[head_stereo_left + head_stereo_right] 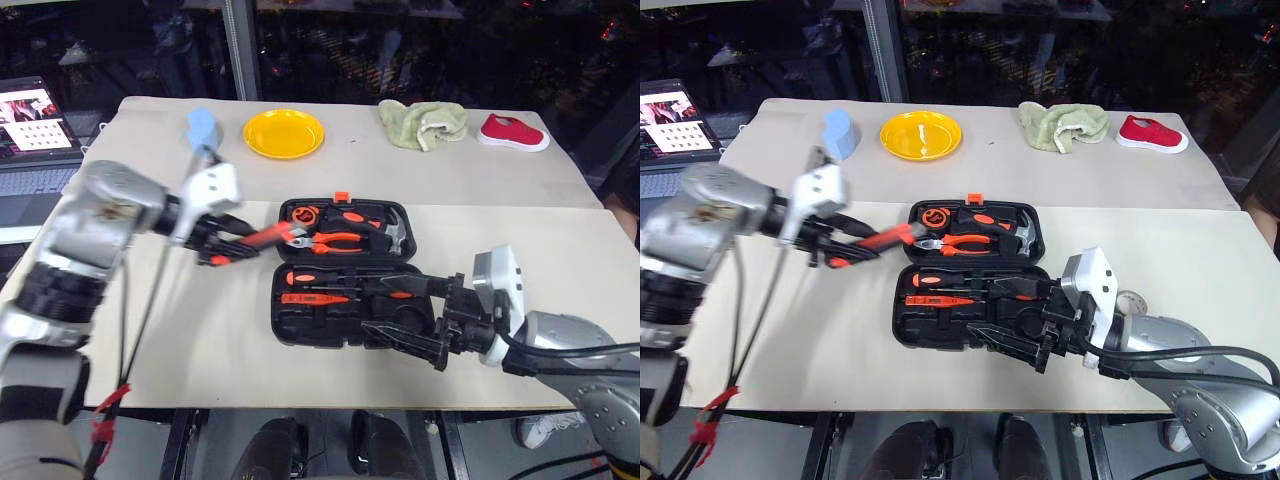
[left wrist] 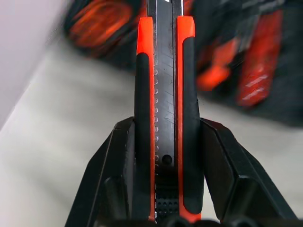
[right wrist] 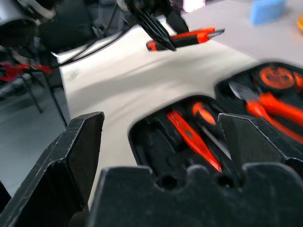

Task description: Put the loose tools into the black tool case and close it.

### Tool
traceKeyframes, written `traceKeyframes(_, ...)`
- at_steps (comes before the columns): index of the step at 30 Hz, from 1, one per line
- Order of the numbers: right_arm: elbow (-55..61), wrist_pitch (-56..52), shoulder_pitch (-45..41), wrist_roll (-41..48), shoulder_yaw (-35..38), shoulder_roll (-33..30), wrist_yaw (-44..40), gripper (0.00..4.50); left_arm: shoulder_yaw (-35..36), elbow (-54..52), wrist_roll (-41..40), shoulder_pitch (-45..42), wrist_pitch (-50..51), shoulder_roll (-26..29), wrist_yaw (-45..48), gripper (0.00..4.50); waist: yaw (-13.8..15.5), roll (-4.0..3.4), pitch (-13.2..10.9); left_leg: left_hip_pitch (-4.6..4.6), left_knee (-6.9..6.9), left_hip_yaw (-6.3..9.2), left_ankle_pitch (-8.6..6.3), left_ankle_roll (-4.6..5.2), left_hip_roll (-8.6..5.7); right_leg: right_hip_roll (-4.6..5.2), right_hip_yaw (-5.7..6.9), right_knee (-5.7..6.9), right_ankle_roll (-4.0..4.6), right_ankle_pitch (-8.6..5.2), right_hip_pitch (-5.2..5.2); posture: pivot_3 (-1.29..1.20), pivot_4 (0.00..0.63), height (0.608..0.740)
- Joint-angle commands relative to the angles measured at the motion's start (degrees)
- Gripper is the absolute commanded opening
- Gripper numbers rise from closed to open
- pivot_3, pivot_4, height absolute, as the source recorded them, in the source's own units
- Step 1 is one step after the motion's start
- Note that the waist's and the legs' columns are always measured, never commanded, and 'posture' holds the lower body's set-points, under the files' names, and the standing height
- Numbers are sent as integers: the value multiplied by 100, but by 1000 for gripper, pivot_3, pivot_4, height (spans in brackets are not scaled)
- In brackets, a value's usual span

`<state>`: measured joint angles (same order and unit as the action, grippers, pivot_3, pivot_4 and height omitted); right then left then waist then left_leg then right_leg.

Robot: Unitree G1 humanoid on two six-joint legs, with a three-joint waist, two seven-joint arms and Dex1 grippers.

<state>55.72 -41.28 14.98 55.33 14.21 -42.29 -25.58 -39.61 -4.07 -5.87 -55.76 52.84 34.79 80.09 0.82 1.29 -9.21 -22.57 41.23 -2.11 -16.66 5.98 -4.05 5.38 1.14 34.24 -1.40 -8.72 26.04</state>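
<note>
Utility knife (image 1: 262,238) — orange body with black grip panels and a dark ridged slider down its middle — is clamped between the two black fingers of the left gripper (image 1: 222,243), held in the air just beside the near-left corner of the far half of the black tool case (image 1: 347,271). Its tip points toward the case. The case lies wide open on the table (image 1: 200,330), both halves flat, a small orange latch on its far edge. The far half holds orange-handled pliers (image 1: 340,241) and a steel-headed hammer (image 1: 397,234); the near half holds two screwdrivers (image 1: 340,279) and a slim red tester (image 1: 315,298). The right gripper (image 1: 420,318) hovers at the case's near-right corner, jaws spread wide and empty.

The tabletop is pale beige board. At its far side sit a yellow plate (image 1: 284,133), a blue block (image 1: 203,129), a green cloth (image 1: 422,123) and a red shoe (image 1: 511,132). A laptop (image 1: 35,150) stands off to the left — beyond, the room is dark.
</note>
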Motion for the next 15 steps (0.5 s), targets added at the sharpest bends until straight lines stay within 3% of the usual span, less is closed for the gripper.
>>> traceKeyframes(1,179,202,-44,25,63,33,92,4500,-103,-55,39,-73,169,-88,-132,1548,3,0,0,0,-1,-1,13,-22,0,0,0,3,6,3,1,0,150,740)
traceKeyframes(12,-47,214,-280,-21,3,-11,25,4500,-41,-245,-311,-44,1008,-184,-327,1548,20,-1,1,3,-2,0,11,-20,0,2,-5,1,6,3,-2,0,150,740)
traceKeyframes(13,-71,210,-322,-32,-25,-13,20,4500,-20,-248,-346,-50,1051,-213,-361,2337,20,-1,1,3,-2,-1,11,-20,0,2,-5,1,6,3,-2,0,150,740)
traceKeyframes(15,-114,198,-413,-32,-67,-16,20,4500,-37,-215,-306,-43,961,-233,-474,2821,20,0,0,1,-2,-1,11,-20,-1,1,-5,2,6,3,0,0,150,740)
